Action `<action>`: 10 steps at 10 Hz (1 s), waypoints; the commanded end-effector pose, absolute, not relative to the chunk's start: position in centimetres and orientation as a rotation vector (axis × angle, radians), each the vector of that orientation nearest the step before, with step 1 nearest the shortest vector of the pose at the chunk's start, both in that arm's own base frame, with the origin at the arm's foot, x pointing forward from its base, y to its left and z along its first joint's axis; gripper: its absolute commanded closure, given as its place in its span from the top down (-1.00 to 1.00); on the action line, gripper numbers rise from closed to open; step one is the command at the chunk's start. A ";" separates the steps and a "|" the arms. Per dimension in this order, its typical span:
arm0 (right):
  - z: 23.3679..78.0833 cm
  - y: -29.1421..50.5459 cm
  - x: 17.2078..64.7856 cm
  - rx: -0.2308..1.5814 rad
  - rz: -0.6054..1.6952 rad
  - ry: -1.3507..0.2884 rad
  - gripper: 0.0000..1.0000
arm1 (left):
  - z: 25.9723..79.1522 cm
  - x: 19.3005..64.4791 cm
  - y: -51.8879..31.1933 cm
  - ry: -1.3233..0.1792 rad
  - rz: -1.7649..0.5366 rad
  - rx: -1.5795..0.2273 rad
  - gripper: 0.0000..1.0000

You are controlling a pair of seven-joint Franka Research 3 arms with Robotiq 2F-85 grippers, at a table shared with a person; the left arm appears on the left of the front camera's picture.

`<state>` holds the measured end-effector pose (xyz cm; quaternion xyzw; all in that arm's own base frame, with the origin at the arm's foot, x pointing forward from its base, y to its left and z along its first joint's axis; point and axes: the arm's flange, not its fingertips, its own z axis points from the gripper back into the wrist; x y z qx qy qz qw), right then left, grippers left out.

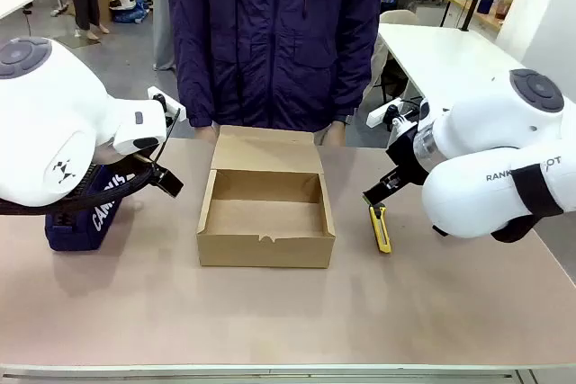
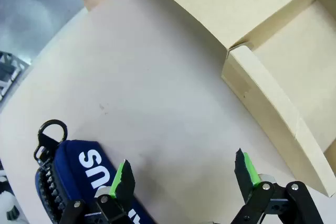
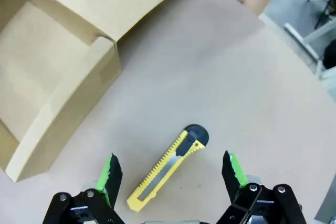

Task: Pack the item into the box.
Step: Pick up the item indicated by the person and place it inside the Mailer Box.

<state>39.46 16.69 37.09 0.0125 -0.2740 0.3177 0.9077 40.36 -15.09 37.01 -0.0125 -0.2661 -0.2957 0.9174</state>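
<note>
The knife (image 1: 382,227) lies flat on the table at the lower right of the front view, just right of the open box (image 1: 265,254). It is not packed yet.

The right gripper (image 3: 171,167) hangs over the knife. It should go straight down, turn a little so one finger meets each long side, then squeeze the middle gently.

Its fingers (image 3: 111,174) are spread wide and hold nothing. The left gripper (image 2: 185,170) is spread wide too, holding nothing, by the blue case (image 2: 84,171).
</note>
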 end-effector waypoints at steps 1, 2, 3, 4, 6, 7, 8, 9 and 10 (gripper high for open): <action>37.1 16.7 39.5 0.026 0.656 -0.566 1.00 | 37.0 40.4 -15.1 -0.548 -0.608 -0.026 1.00; 37.1 16.7 39.5 0.026 0.656 -0.566 1.00 | 37.0 40.4 -15.1 -0.548 -0.608 -0.026 1.00; 37.1 16.7 39.5 0.026 0.656 -0.566 1.00 | 37.0 40.4 -15.1 -0.548 -0.608 -0.026 1.00; 37.1 16.7 39.5 0.026 0.656 -0.566 1.00 | 37.0 40.4 -15.1 -0.548 -0.608 -0.026 1.00; 37.1 16.7 39.5 0.026 0.656 -0.566 1.00 | 37.0 40.4 -15.1 -0.548 -0.608 -0.026 1.00; 37.1 16.7 39.5 0.026 0.656 -0.566 1.00 | 37.0 40.4 -15.1 -0.548 -0.608 -0.026 1.00; 37.1 16.7 39.5 0.026 0.656 -0.566 1.00 | 37.0 40.4 -15.1 -0.548 -0.608 -0.026 1.00; 37.1 16.7 39.5 0.026 0.656 -0.566 1.00 | 37.0 40.4 -15.1 -0.548 -0.608 -0.026 1.00; 37.1 16.7 39.5 0.026 0.656 -0.566 1.00 | 37.0 40.4 -15.1 -0.548 -0.608 -0.026 1.00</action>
